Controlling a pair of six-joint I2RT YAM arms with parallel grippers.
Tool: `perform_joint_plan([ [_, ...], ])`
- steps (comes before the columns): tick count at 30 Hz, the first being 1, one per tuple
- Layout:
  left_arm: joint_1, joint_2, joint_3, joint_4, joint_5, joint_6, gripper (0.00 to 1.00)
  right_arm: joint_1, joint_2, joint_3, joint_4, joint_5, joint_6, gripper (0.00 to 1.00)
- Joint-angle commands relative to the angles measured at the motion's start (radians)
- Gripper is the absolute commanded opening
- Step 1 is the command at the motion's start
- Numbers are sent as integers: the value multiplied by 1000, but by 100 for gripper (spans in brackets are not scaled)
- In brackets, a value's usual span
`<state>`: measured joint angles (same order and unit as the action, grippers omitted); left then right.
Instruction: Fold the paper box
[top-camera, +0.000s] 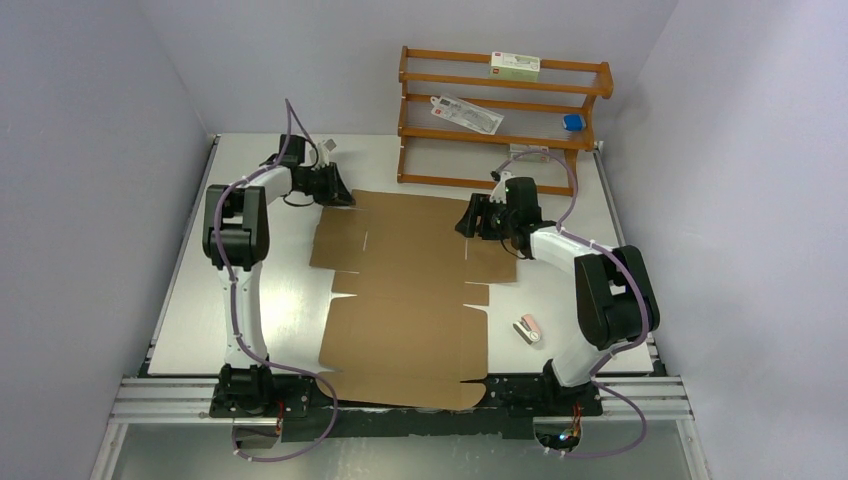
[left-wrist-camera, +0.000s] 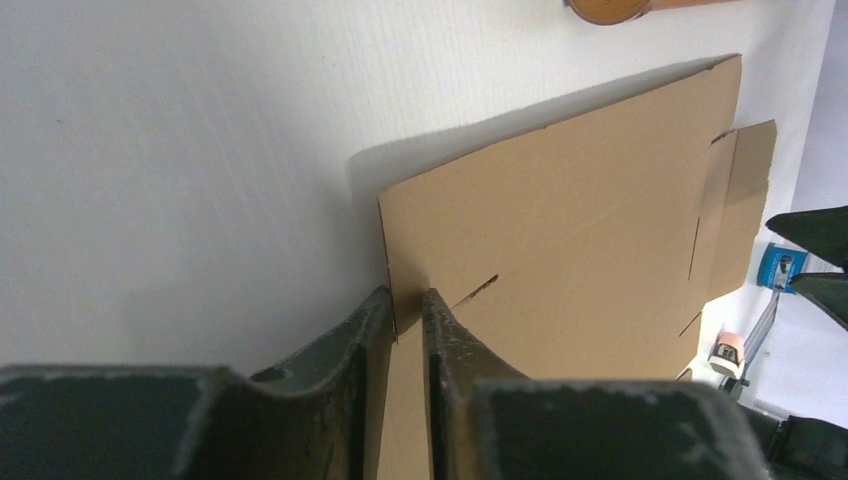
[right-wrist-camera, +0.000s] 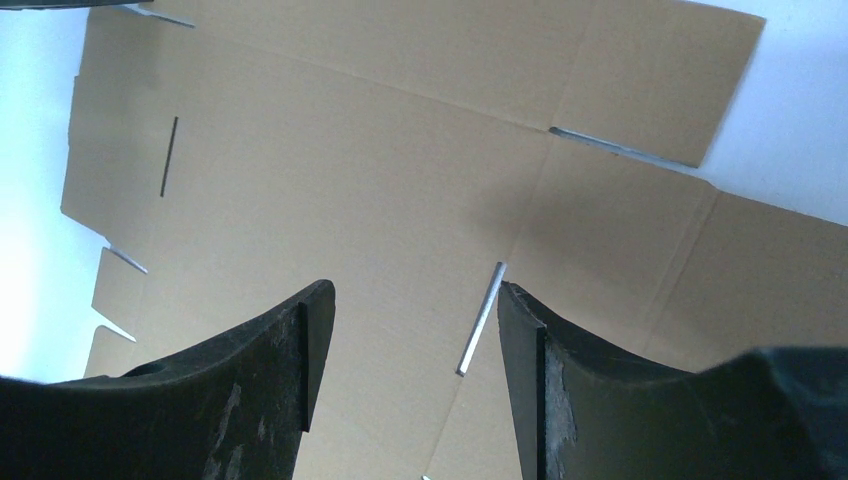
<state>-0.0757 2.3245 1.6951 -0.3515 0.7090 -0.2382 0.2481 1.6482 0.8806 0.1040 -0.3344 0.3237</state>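
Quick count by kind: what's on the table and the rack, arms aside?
Brown corrugated cardboard sheet: 1
Orange-brown wooden rack: 1
White-green carton: 2
White flat packet: 1
Small blue object: 1
Small pink-white object: 1
Total: 7

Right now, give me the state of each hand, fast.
Left hand: closed on the edge of the paper box.
Right hand: open, holding nothing, above the paper box.

The paper box (top-camera: 405, 290) has its far-left corner covered by the left hand (top-camera: 340, 196) — its fingers (left-wrist-camera: 345, 350) have the edge between them. The right hand (top-camera: 470, 220) hides part of its right side. A pink-white item (top-camera: 530, 328) on the worktop (top-camera: 270, 270) is too small to identify.
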Motion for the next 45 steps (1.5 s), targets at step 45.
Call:
perform_joint_plan([
  [45,-217,-661,-706,665,-181,133,5,58,263,610,-436,-315,-692,93],
])
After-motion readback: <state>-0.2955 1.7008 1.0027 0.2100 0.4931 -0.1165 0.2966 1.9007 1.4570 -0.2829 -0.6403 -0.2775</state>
